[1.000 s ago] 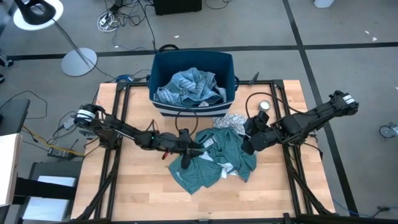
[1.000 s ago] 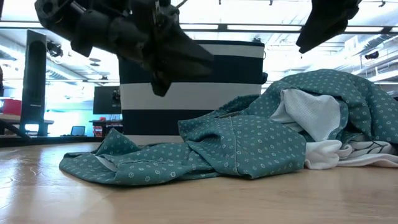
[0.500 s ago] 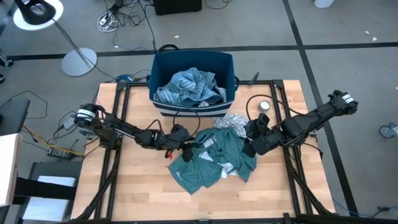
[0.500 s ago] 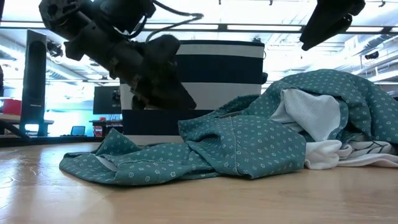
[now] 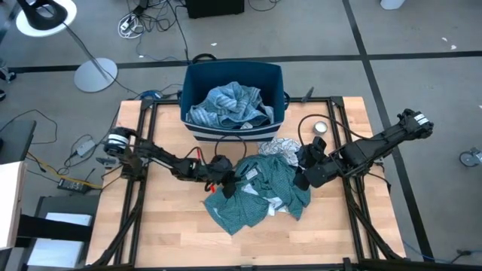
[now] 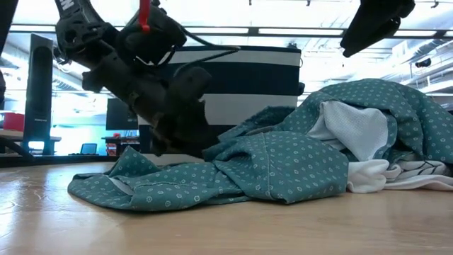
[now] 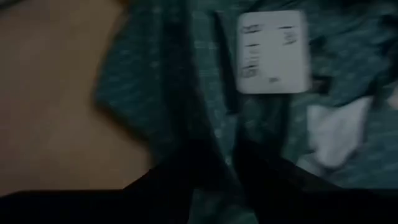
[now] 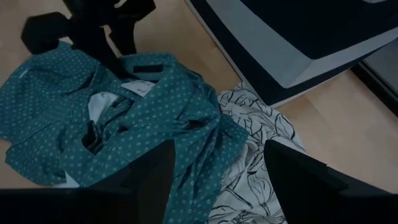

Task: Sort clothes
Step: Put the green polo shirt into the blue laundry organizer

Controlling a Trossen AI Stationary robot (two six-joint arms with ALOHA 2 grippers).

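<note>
**Left claw down at the teal shirt's collar edge, right claw waiting above**

Nearest the front of the bench [image 5: 166, 226] lies the teal dotted shirt [image 5: 260, 196], spread in a rumpled heap whose long axis runs from the front-left corner up toward the back-right, where it mounds highest. The left claw [image 5: 224, 185] sits at the shirt's left-back edge, low over the cloth; the garment lies to its right and toward the front, so a pinch straight down there would catch the collar region. In the left wrist view the fingers [image 7: 186, 180] straddle a fold of teal fabric just below the white label [image 7: 273, 53], parted with cloth between them but not yet clamped on it, as far as I can judge.

The right claw [image 5: 300, 179] hangs over the shirt's right side, raised clear of it, fingers spread wide and holding nothing. The left claw is plainly the nearer to the fabric.

Behind the shirt, a white cloth with black leaf outlines [image 8: 249, 162] pokes out between it and the dark blue bin [image 5: 233, 75], which already holds a light blue garment [image 5: 230, 104].

The low view shows what the overhead one cannot: how far down the left claw [image 6: 173, 131] is, almost on the fabric, while the right claw [image 6: 375, 28] is high above the mound. The right wrist view also shows the patterned cloth lying partly under the shirt's edge.
</note>
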